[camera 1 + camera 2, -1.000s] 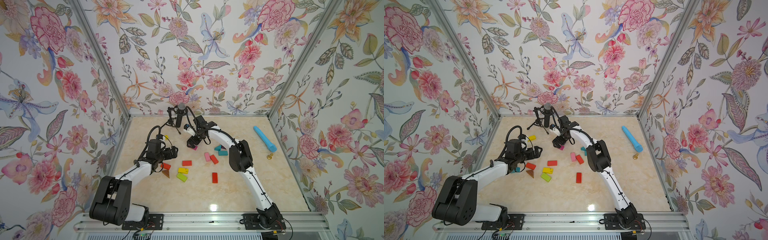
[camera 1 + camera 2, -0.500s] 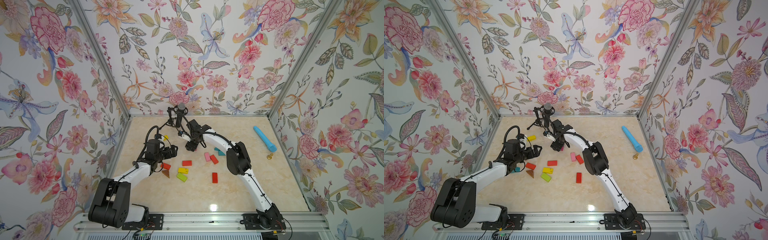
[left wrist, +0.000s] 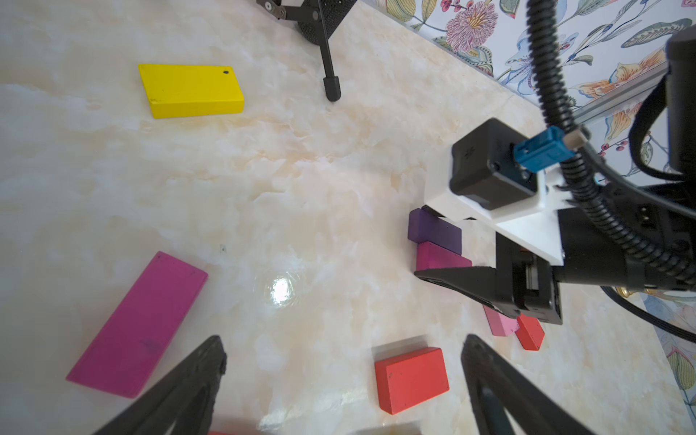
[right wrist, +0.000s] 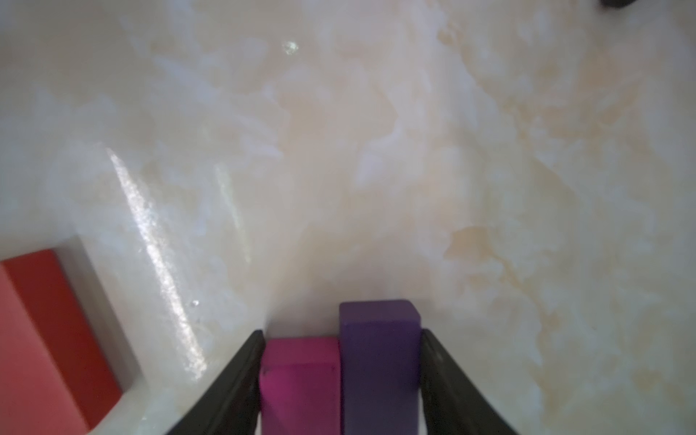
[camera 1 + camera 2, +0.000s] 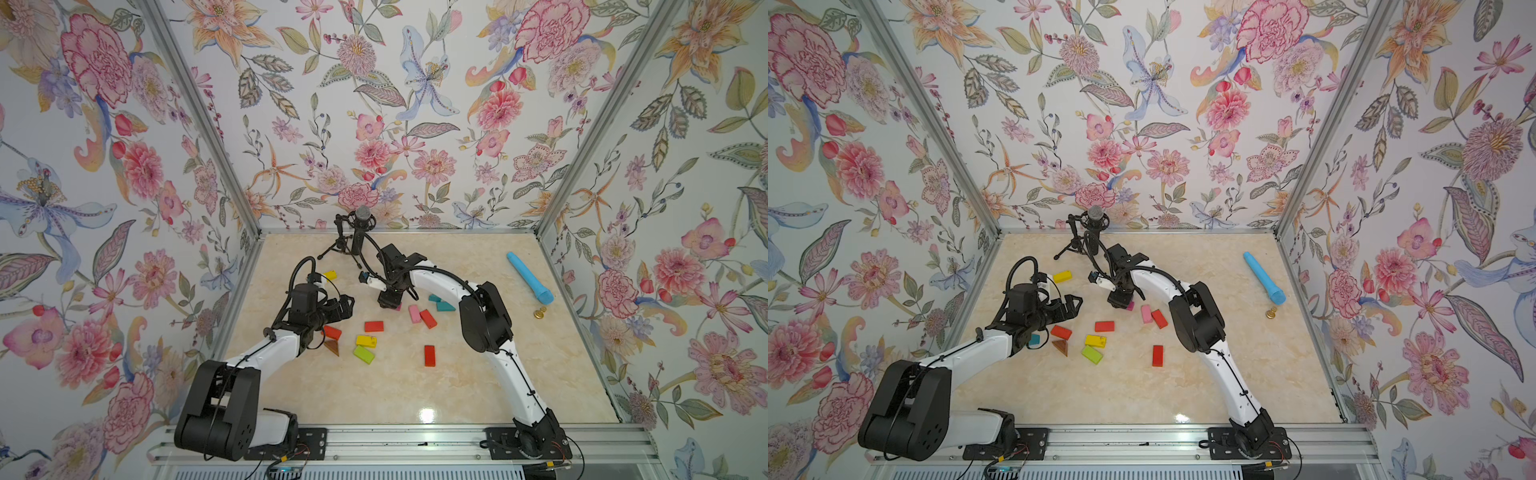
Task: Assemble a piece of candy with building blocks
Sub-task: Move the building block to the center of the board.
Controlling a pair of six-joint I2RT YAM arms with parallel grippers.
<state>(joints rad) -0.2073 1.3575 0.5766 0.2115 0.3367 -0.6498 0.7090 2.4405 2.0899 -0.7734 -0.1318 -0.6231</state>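
The building blocks lie scattered on the marble table [image 5: 374, 395]. My right gripper [image 4: 341, 333] points down at the table, shut on a magenta block [image 4: 299, 376] and a purple block [image 4: 378, 357] pressed side by side, one finger against each. In the top views the right gripper [image 5: 388, 301] hides most of that pair. My left gripper [image 3: 343, 341] hangs open above a red block [image 3: 412, 378], touching nothing. A yellow brick [image 3: 190, 90] and a large magenta brick [image 3: 139, 324] lie near it.
More loose blocks: red [image 5: 373, 326], yellow [image 5: 366, 341], green [image 5: 364, 354], red [image 5: 429, 355], pink [image 5: 414, 313], teal [image 5: 445, 306], a brown triangle [image 5: 332, 347]. A black microphone on a tripod [image 5: 359, 232] stands at the back. A light-blue stick [image 5: 528, 276] lies at the right.
The right gripper's jaws have closed in from wide open onto the magenta and purple blocks, and its arm has shifted a little toward the front of the table. The left arm has hardly moved.
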